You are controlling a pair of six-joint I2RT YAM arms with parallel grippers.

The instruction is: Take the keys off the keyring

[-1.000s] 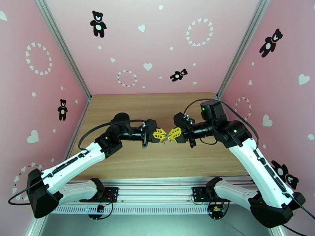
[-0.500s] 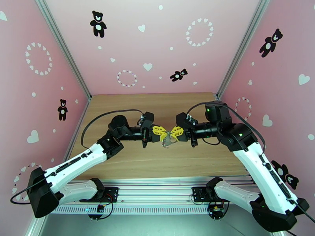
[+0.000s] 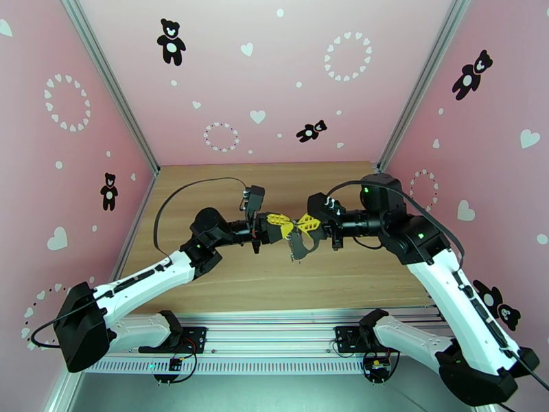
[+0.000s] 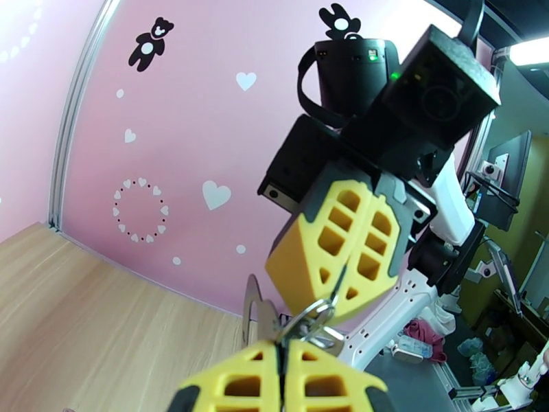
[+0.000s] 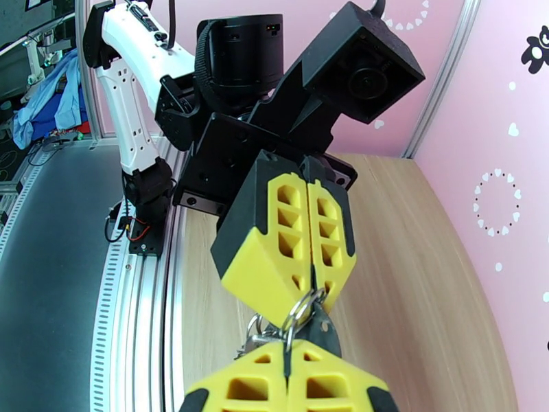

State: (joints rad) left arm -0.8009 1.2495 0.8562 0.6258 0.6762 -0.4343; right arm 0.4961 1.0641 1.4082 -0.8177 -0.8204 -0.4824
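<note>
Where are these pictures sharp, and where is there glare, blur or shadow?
Top external view: even light, sharp, only soft shadows on the table; the keyring is small and dark. Left wrist view: the right pincer is sharp; a lamp glares at top right. Right wrist view: the left pincer is sharp; the table behind looks somewhat smeared.

Top external camera: high, behind arm bases [image 3: 180,336], looks down and forward over light wooden table [image 3: 226,283] toward pink walls [image 3: 274,77]; wide, far.
Left wrist camera: close, faces right along own fingers [image 4: 202,395] at right gripper [image 4: 335,293], yellow-fingered, black-bodied.
Right wrist camera: close, faces opposite at left gripper [image 5: 312,283].
All share silvery metal keyring [image 5: 302,312] between fingertips.
</note>
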